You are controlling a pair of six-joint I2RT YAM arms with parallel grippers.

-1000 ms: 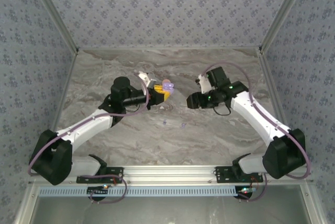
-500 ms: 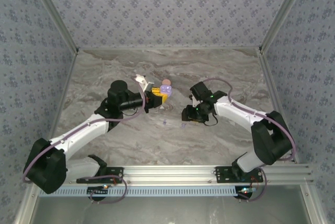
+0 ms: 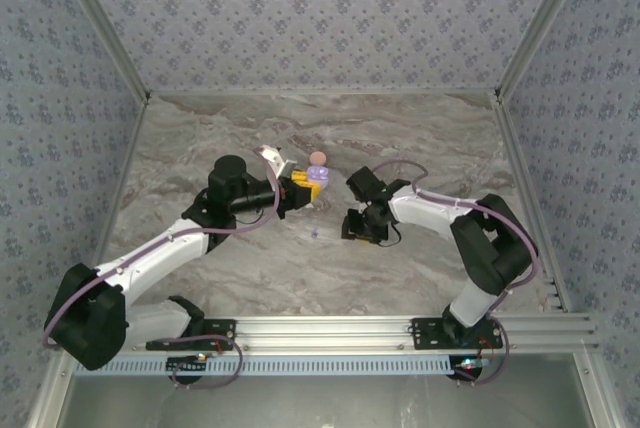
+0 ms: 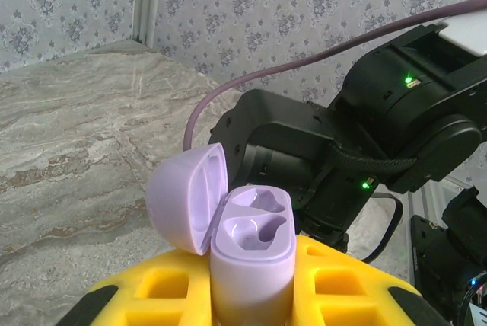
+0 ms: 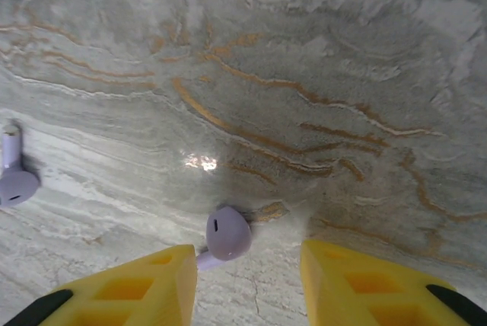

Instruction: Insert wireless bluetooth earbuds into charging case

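Nearly centred, earbud [image 5: 228, 233] within right end effector [image 5: 247, 265]

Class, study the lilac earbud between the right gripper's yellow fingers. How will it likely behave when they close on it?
The earbud has a rounded, glossy head, so it may slip or squirt from the right gripper. Tiny, so probably very light. On the smooth table a nudge could spin it.
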